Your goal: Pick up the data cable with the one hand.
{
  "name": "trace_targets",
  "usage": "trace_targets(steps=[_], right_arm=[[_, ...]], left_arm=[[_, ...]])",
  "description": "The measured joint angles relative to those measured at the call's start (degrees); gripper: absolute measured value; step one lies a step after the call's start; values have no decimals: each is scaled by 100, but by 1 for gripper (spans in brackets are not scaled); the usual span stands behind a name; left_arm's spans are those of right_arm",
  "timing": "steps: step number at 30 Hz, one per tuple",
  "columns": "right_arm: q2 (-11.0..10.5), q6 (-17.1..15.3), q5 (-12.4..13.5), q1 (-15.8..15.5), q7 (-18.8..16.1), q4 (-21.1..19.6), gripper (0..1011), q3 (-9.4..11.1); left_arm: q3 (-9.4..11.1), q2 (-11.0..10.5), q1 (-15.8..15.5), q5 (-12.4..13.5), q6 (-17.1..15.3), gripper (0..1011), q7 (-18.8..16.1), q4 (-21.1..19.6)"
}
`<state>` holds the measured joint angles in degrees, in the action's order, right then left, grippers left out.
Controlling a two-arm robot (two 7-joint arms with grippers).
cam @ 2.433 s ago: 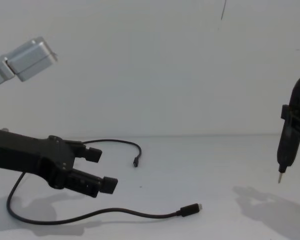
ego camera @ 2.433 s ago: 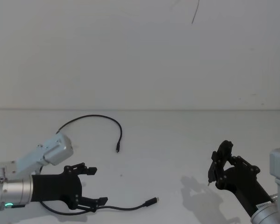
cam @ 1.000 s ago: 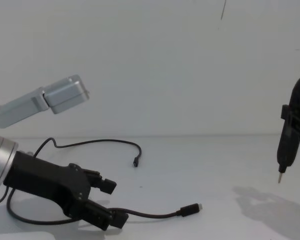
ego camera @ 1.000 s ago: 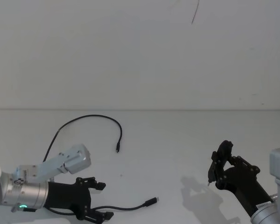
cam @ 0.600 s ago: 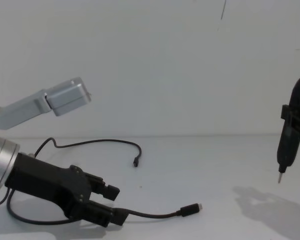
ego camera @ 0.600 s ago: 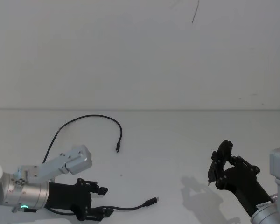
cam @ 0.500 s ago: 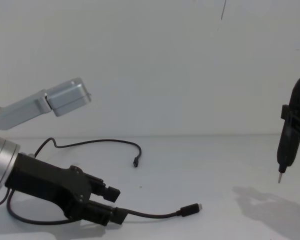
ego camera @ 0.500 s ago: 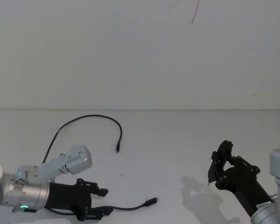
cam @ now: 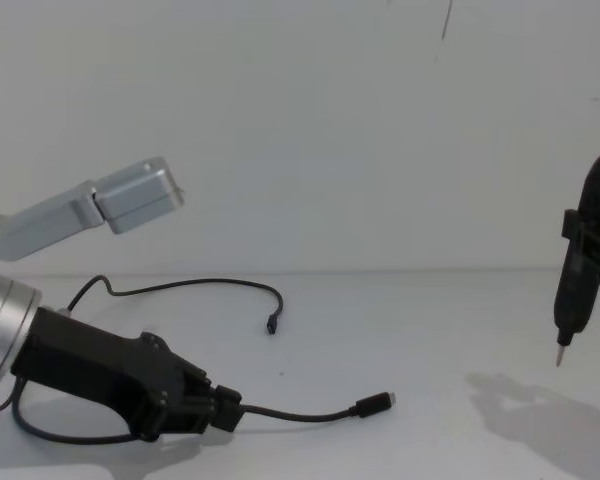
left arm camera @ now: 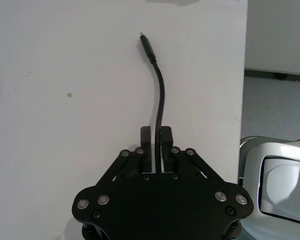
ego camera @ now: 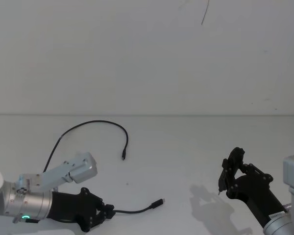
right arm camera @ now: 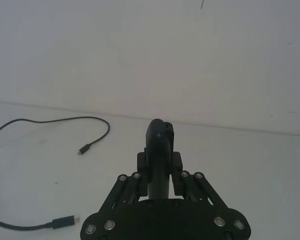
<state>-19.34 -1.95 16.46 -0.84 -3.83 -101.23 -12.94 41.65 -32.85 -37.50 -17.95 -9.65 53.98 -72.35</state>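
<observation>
Data cable point(ego camera: 132, 211) pinched in the left tool

On the white table point(ego camera: 186, 142), the left tool point(ego camera: 107, 211) sits low at the front left, its fingers point(left arm camera: 146, 137) closed on the cable a short way behind one plug point(cam: 376, 402). The right tool point(right arm camera: 159, 161), front right and clear of the table, grips a dark pointed rod point(cam: 578, 288). Beyond the left tool the cable arcs away to its far plug point(ego camera: 123, 156).

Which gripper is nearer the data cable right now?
Left. The left gripper is shut on the data cable near its front plug; the right gripper hovers far to the right, holding a pointed tool, apart from the cable.
</observation>
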Motion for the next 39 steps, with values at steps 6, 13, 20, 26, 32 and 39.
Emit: trace_targets(steps=[6, 13, 20, 26, 32, 39], right_arm=[[0, 0, 0, 0, 0, 0, 263, 0], [1, 6, -10, 0, -3, 0, 263, 3], [-5, 184, -35, 43, -86, 28, 263, 21], [-40, 446, -31, 150, -285, 114, 263, 54], [-96, 669, 67, 256, -536, 218, 263, 117], [-184, 909, 323, 411, -957, 398, 263, 232]], left_arm=[[4, 0, -3, 0, -3, 40, 0, 4], [10, 13, -6, -2, 5, 40, -21, 1], [-10, 115, -1, -16, 91, 41, -197, -42], [-47, 269, 9, -30, 164, 40, -452, -108], [-51, 438, -20, -15, 195, 40, -687, -173], [-23, 588, -67, 62, 201, 40, -898, -234]])
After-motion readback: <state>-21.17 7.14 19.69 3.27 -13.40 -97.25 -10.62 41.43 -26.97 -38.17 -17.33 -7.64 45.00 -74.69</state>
